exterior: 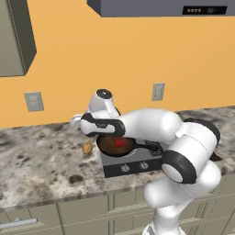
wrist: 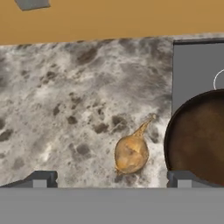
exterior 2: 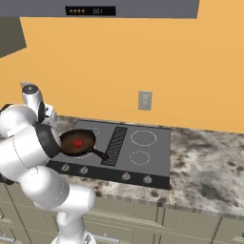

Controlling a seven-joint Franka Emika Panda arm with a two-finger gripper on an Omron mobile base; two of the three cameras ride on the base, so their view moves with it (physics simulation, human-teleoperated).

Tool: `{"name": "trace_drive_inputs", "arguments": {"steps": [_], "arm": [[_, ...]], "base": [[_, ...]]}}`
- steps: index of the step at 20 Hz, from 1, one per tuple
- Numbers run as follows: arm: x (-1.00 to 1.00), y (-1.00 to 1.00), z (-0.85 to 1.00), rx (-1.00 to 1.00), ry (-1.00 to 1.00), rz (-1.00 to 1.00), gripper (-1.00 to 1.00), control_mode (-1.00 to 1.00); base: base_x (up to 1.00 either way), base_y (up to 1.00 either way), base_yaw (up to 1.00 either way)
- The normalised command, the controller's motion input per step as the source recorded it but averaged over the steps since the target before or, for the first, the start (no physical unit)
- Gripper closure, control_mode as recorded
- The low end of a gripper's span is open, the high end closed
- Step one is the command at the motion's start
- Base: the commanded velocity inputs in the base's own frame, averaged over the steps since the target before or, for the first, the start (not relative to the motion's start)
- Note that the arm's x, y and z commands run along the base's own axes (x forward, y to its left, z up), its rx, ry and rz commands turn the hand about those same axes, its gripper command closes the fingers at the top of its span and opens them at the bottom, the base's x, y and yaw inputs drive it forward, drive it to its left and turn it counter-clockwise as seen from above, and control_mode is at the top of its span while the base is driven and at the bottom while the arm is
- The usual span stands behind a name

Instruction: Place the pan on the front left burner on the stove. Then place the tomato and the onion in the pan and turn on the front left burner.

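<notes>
pan (exterior 2: 76, 143) sits on the stove (exterior 2: 143, 157) over the front left burner, handle pointing toward the ribbed centre grille (exterior 2: 116, 145). tomato (exterior 2: 78, 142) is inside the pan, near its middle. onion (wrist: 131, 153) lies on the speckled stone surface (wrist: 65, 109) just left of the stove edge, beside the pan rim but not in it, pointed tip aimed up toward the wall in the hand view. claw (wrist: 111, 178) hovers over the onion with jaws spread wide, one tip either side of it, nothing gripped. knobs (exterior 2: 126, 177) run in a row along the stove's front edge.
</notes>
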Motion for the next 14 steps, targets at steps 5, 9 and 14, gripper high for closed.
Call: {"name": "trace_drive_inputs", "arguments": {"steps": [5, 9, 14], "arm": [[0.00, -0.04, -0.33, 0.00, 0.06, -0.14, -1.00, -1.00], [0.00, 0.00, -0.22, 0.00, 0.11, -0.18, -1.00, -1.00], [-0.01, 0.09, -0.01, 0.00, 0.10, -0.13, -1.00, -1.00]], "base": [[0.00, 0.00, 0.00], [0.00, 0.00, 0.00], [0.00, 0.00, 0.00]]}}
